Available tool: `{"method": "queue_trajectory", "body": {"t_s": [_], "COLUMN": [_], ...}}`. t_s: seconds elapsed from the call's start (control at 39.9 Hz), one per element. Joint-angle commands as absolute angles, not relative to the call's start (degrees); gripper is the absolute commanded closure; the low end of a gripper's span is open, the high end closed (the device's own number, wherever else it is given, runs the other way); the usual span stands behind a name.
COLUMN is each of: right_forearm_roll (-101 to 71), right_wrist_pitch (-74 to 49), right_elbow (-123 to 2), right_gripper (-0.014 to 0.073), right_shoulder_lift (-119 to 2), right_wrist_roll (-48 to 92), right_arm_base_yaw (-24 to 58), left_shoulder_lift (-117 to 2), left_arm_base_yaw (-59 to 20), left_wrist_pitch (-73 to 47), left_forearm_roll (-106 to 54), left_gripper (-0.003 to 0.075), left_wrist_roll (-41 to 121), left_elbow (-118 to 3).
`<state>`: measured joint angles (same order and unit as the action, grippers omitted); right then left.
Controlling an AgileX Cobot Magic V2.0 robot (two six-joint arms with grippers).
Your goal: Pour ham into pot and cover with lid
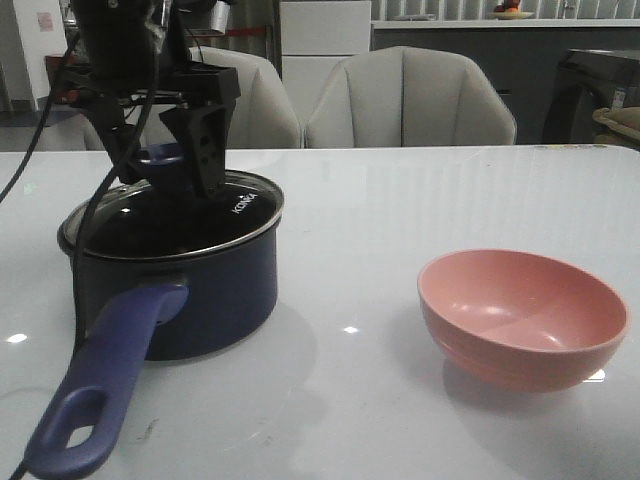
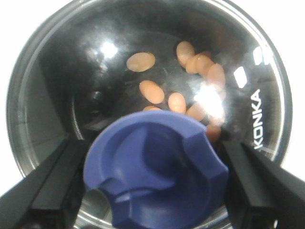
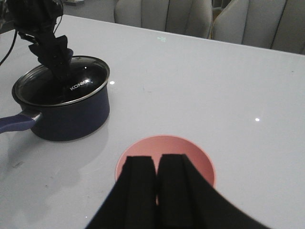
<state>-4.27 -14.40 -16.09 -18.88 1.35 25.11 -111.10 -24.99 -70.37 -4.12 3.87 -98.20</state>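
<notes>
The navy pot (image 1: 220, 290) stands at the table's left, its long handle (image 1: 100, 390) pointing toward the front edge. The glass lid (image 1: 240, 205) rests on its rim. In the left wrist view, several orange-pink ham pieces (image 2: 186, 50) lie in the pot under the glass. My left gripper (image 2: 155, 181) straddles the lid's blue knob (image 2: 157, 171), with a finger against each side of it. My right gripper (image 3: 156, 164) is shut and empty, hovering on the near side of the pink bowl (image 3: 190, 152). It is not in the front view.
The pink bowl (image 1: 520, 310) sits at the table's right and looks empty. Two padded chairs (image 1: 410, 100) stand behind the table's far edge. The left arm's cables hang by the pot's left side.
</notes>
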Motion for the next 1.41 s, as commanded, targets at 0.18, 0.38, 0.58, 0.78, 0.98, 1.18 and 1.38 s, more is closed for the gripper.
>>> {"method": "queue_trajectory", "body": {"t_s": [0.18, 0.38, 0.58, 0.78, 0.98, 1.18, 1.38], "right_forearm_roll": [-3.81, -3.81, -3.81, -3.81, -3.81, -3.81, -3.81], "right_wrist_pitch": [-9.98, -9.98, -9.98, -9.98, -9.98, -9.98, -9.98], "right_elbow": [-17.71, -17.71, -17.71, -17.71, -17.71, -17.71, -17.71], "right_gripper": [0.0446, 0.0446, 0.0446, 0.0446, 0.0446, 0.0446, 0.0446], "right_shoulder_lift": [-19.15, -19.15, -19.15, -19.15, -19.15, -19.15, -19.15], "right_wrist_roll": [1.74, 1.74, 1.74, 1.74, 1.74, 1.74, 1.74], "right_arm_base_yaw": [25.2, 25.2, 25.2, 25.2, 25.2, 25.2, 25.2], "left_shoulder_lift": [-107.28, -104.49, -100.06, -93.66, -84.18, -71.0, -57.69], "left_arm_base_yaw": [-25.4, -25.4, -25.28, -25.28, -22.08, -17.77, -14.07], "left_wrist_pitch": [-73.8, -73.8, -73.8, -73.8, -67.98, -60.66, -53.04], "left_forearm_roll": [-4.06, -3.79, -3.79, -0.59, 0.0, -0.54, -1.62], "left_gripper": [0.0174, 0.0177, 0.0179, 0.0179, 0.019, 0.0239, 0.0286], "left_wrist_roll": [3.62, 3.62, 3.21, 3.21, 2.73, 1.74, 1.74], "left_elbow": [-99.62, -99.62, -99.48, -93.82, -81.39, -68.75, -58.1]}}
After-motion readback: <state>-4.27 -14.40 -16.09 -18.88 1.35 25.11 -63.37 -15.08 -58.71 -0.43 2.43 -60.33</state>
